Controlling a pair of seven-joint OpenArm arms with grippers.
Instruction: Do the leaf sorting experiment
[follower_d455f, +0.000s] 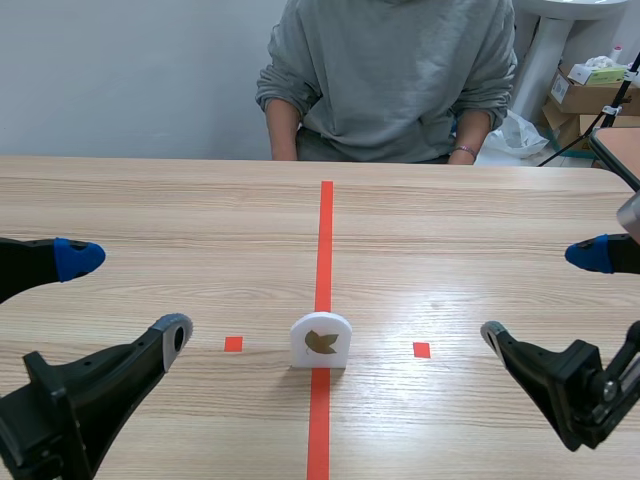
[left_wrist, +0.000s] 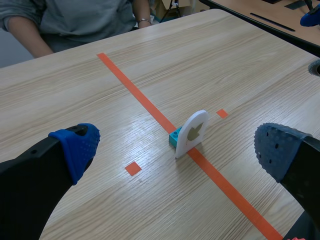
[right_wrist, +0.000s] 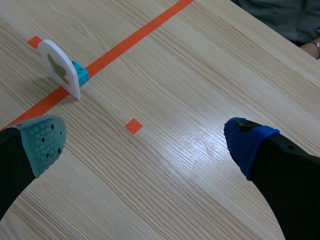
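Note:
A white arched plaque (follower_d455f: 321, 340) with a brown leaf on its face stands upright on the orange centre line, near the table's front. A small teal block (left_wrist: 174, 136) holds it up from behind. My left gripper (follower_d455f: 125, 297) is open, low at the left, well apart from the plaque. In the left wrist view the plaque (left_wrist: 192, 132) stands ahead of the left gripper (left_wrist: 177, 147), between the lines of its fingers. My right gripper (follower_d455f: 543, 295) is open at the right. In the right wrist view the plaque (right_wrist: 59, 67) and block (right_wrist: 80, 72) lie ahead of the right gripper (right_wrist: 145, 144), off to one side.
A person in a grey sweatshirt (follower_d455f: 390, 80) sits across the table with arms down behind its far edge. Cardboard boxes (follower_d455f: 590, 90) stand on the floor beyond the back right corner. Bare wood lies on both sides of the plaque.

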